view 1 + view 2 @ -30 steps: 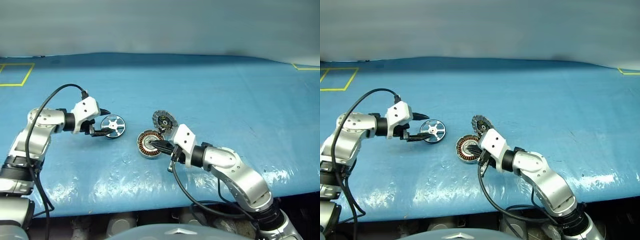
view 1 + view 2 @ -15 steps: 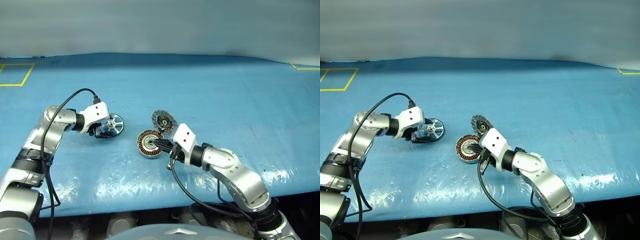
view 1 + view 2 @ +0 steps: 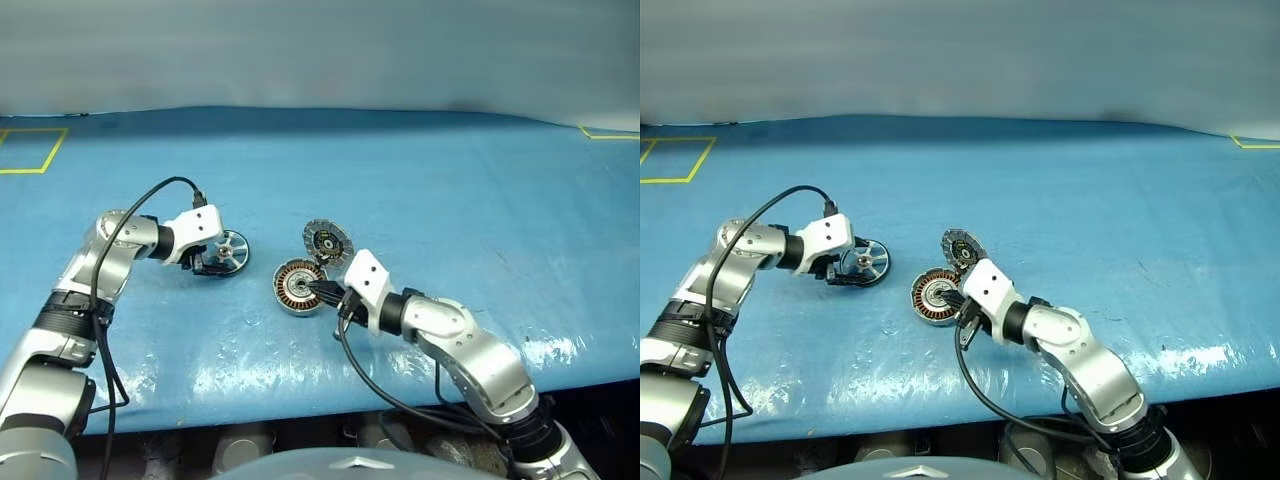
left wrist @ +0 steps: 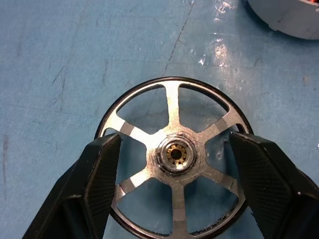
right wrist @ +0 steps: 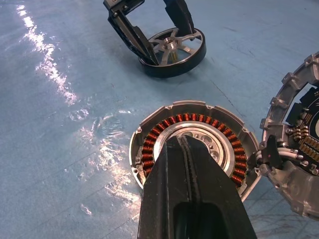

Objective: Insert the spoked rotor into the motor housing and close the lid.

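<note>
Right gripper [image 5: 192, 164]: nearest of all, its two black fingers pressed flat together with nothing between them, the joined tips lying over the open top of the motor housing.
Motor housing [image 3: 297, 286]: directly under the right gripper's tips, flat on the blue table cover [image 3: 450, 190], its ring of copper windings facing up around a pale centre.
Lid [image 3: 328, 240]: just past the right gripper's tips and a little to their right, tipped up open at the housing's far rim, ribbed inner face and dark centre showing.
Left gripper [image 4: 174, 164]: out to the left of the right gripper and well apart from it, angled down at the cover, its fingers spread wide to either side of the spoked rotor.
Spoked rotor [image 4: 173, 155]: between the left gripper's fingers, six silver spokes around a small brass-centred hub; in the right wrist view it sits tilted, its near edge on the cover and each fingertip up against its rim. Whether the fingers are actually pinching it cannot be told.
Black cable [image 3: 150, 195]: arches over the left arm behind its gripper.
Yellow tape marks [image 3: 28, 150]: at the far left corner of the cover, well beyond both grippers.
</note>
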Tool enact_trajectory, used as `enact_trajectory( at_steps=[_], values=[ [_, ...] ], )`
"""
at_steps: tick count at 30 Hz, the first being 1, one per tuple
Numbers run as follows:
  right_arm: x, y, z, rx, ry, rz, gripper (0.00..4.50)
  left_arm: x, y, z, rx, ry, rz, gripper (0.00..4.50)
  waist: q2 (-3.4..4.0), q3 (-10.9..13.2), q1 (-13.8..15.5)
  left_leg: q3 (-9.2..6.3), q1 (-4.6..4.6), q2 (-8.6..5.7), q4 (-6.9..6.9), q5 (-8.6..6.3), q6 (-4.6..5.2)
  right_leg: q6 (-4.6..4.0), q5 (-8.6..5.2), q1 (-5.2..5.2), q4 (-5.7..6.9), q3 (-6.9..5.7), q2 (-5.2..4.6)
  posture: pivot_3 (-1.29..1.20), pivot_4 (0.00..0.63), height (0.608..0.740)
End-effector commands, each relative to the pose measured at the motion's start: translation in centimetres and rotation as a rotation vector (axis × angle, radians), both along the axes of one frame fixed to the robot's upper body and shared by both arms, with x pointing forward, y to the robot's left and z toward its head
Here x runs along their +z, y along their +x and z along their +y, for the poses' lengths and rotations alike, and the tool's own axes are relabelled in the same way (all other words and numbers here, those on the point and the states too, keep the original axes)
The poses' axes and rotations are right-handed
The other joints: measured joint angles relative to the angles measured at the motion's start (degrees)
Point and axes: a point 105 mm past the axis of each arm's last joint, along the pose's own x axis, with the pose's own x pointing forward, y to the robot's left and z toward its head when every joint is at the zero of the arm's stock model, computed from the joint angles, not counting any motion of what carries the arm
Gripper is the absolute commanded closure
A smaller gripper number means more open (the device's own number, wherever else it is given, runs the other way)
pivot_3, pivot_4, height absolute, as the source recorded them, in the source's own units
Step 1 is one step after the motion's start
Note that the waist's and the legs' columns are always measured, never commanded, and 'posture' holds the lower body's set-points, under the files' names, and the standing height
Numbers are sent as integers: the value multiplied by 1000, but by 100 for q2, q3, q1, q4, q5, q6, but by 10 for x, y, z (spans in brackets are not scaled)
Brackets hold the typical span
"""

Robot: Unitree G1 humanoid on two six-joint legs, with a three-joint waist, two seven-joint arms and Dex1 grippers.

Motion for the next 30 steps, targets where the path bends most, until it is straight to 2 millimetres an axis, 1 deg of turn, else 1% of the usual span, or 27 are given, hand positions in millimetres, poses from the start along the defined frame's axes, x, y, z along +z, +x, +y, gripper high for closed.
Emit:
enact_trajectory(
  at_steps=[1, 4, 11, 15, 18, 21, 23, 26, 28, 30],
  values=[
    [8, 3, 1, -8, 10, -48, 4500, 1, 1, 3, -7, 33, -11, 1767, 0, -1, 0, 0, 0, 0, 2, 0, 0, -1, 1, 0, 0, 0, 0, 0, 150, 740],
    [9, 8, -2, -31, 5, -56, 4500, -4, 1, 6, 0, 73, -19, 2675, 2, -8, 12, 1, 6, 0, 3, 0, 1, 0, 2, 6, 1, 2, 0, 0, 150, 740],
    [7, 5, 2, -22, 1, -51, 4500, -16, -7, 4, -19, 71, 9, 2724, 3, -12, 2, 2, 20, 0, 10, -9, 17, 8, -3, 10, 21, 9, 0, 0, 150, 740],
    [17, -3, 4, 26, 78, -50, 4500, -15, -9, -7, -70, -5, -48, 2724, 6, -18, 8, 5, 23, 0, 13, -9, 17, 5, -1, 10, 25, 13, 0, 0, 150, 740],
    [24, -3, -2, 13, 114, -74, 4500, -2, -10, -19, -95, -145, -138, 2724, 8, -20, 40, 4, 22, -3, 16, -10, 18, -2, 4, 11, 25, 13, -4, 0, 150, 740],
    [27, 0, -9, -22, 129, -86, 4500, 9, -12, -22, -87, -225, -166, 2724, 7, -20, 66, 3, 16, -3, 32, -12, 23, 2, 9, 12, 25, 11, -5, 0, 150, 740],
    [26, 0, -13, -42, 122, -90, 4500, 14, -15, -21, -91, -224, -188, 2724, 6, -19, 64, 5, 16, -3, 35, -13, 25, 5, 11, 12, 25, 13, -5, 0, 150, 740],
    [28, 0, -20, -76, 138, -86, 4500, 24, -24, -27, -117, -264, -204, 2724, 6, -19, 59, 5, 15, -2, 35, -13, 25, 4, 10, 11, 25, 13, -4, 0, 150, 740],
    [31, -3, -23, -81, 168, -82, 4500, 35, -29, -38, -133, -358, -230, 2724, 6, -19, 58, 5, 11, -1, 35, -11, 21, 0, 12, 8, 25, 13, -3, 0, 150, 740],
    [33, -7, -25, -72, 201, -68, 4500, 47, -29, -52, -130, -497, -252, 2724, 5, -19, 87, 3, 10, -1, 35, -7, 14, -1, 14, 8, 25, 13, -3, 0, 150, 740]
  ],
)
